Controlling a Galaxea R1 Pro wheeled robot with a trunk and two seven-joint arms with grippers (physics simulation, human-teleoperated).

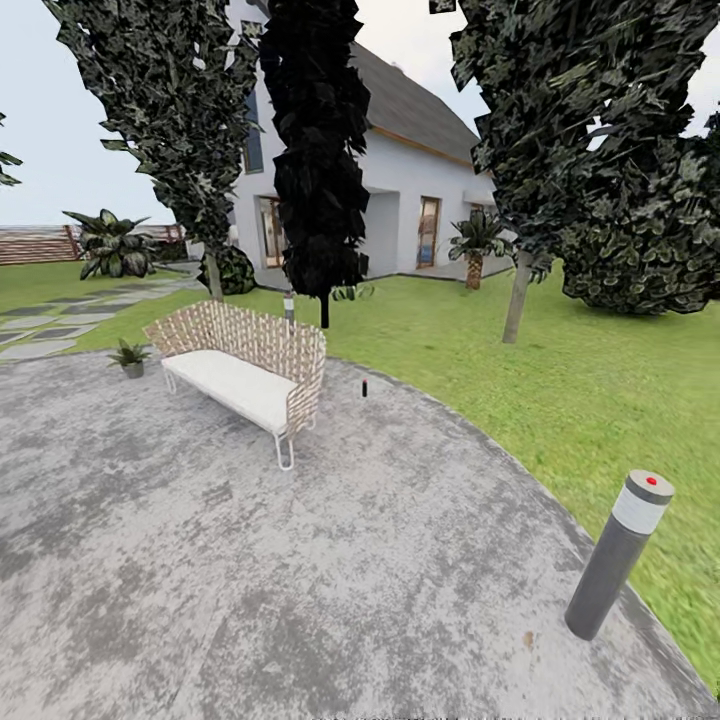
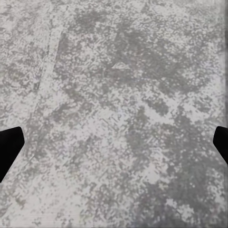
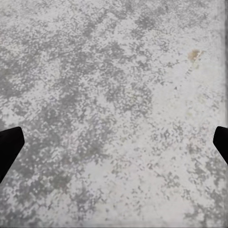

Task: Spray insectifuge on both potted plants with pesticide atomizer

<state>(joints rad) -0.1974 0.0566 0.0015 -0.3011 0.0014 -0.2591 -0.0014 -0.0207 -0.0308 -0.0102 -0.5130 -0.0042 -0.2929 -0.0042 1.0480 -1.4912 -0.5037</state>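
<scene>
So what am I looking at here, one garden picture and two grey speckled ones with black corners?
A simulated two-armed wheeled robot. The garden picture comes from its head camera: a round mottled grey paved patio, a woven wicker bench with white cushion, a small slim dark bottle standing beyond it, a low leafy plant in a grey pot, and a grey bollard lamp with red dot. The other two come from wrist cameras looking down at paving; the black corners are open fingertips, holding nothing.

The pesticide atomizer, a slim dark bottle, stands upright on the grey paved patio near the lawn edge; one low leafy potted plant sits at the patio's far-left rim
</scene>
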